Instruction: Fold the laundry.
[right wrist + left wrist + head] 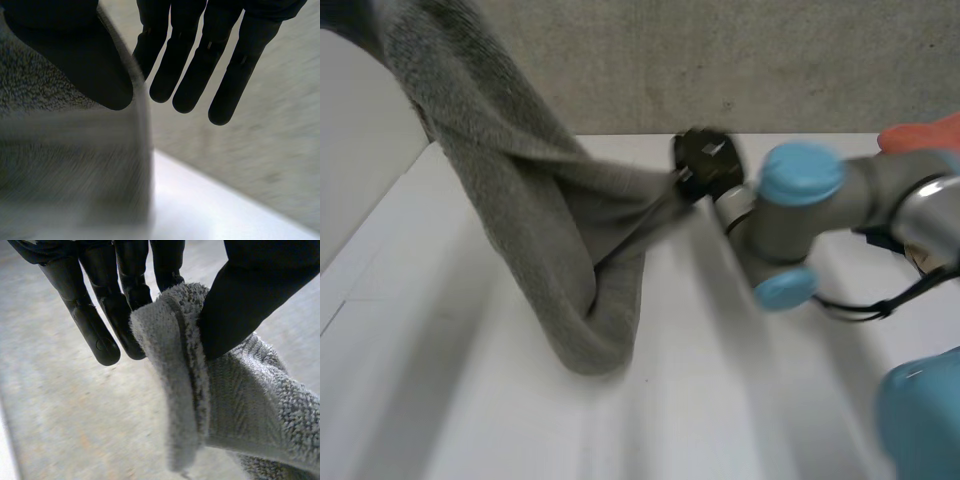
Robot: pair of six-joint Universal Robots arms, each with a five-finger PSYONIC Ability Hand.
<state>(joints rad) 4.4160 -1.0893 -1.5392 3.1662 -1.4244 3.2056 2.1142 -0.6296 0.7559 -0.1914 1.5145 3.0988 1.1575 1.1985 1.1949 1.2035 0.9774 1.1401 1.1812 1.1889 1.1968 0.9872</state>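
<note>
Over the white table (440, 400) I hold the grey towel (520, 220) lifted, its lower fold sagging to the surface, probably to open it out. My left hand (250, 300) pinches a hemmed edge. My right hand (75, 55) clamps another edge between thumb and straight fingers (190, 75).

- The grey towel (520, 180) hangs from far left down onto the middle of the worktop (440, 400), barring the way across.
- The right arm (800, 215) reaches in from the right.
- Near-left worktop lies bare.
</note>
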